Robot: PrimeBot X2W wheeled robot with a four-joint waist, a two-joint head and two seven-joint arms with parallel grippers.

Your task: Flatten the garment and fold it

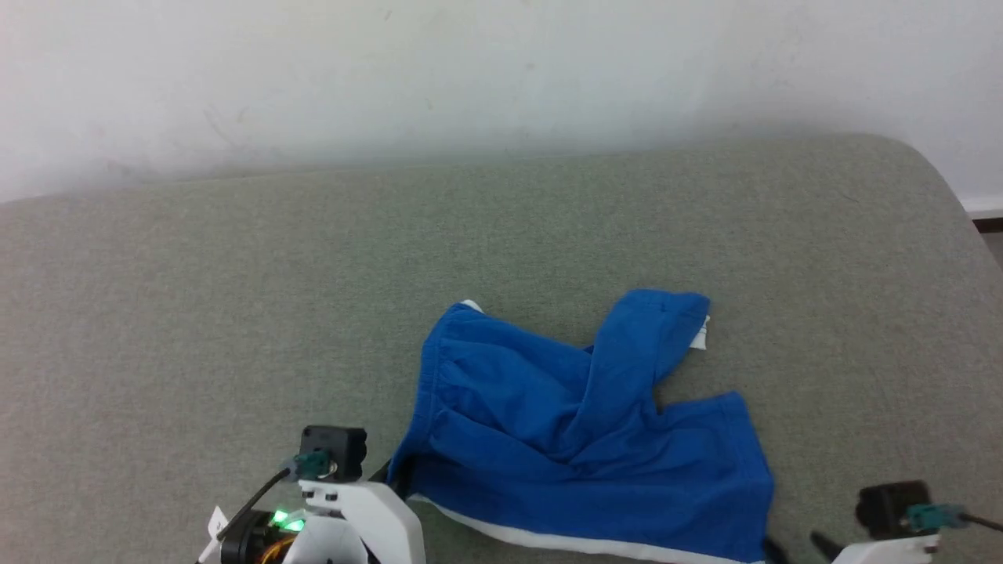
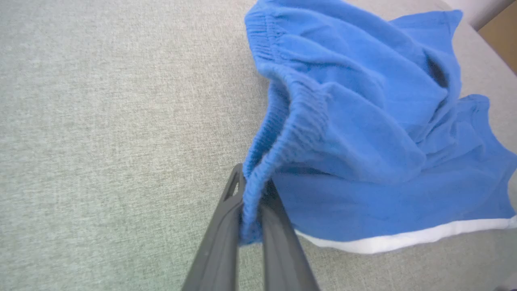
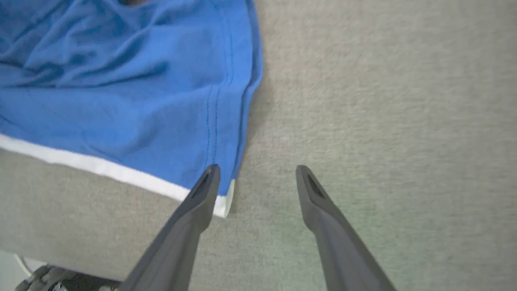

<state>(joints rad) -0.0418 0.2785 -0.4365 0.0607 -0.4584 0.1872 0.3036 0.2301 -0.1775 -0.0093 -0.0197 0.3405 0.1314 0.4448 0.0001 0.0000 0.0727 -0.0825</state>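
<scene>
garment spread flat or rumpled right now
Rumpled, not flat: the garment has one leg flopped over its middle, deep creases, and its waistband corner pinched in the left end effector.

Surface [image 1: 196,313] bare left, right, beyond garment [image 1: 580,439]; wall [image 1: 470,70] bounds far edge; garment's folded-over leg humps up.

Nothing in these views can be read: no word, number or brand. The garment [image 1: 580,439] has a small white tab [image 1: 700,335] at the hem of its upper leg. It may be a sewn label, but it is too small and blurred to show any print. The white stripe [image 2: 404,240] along the garment's near edge is plain.
</scene>
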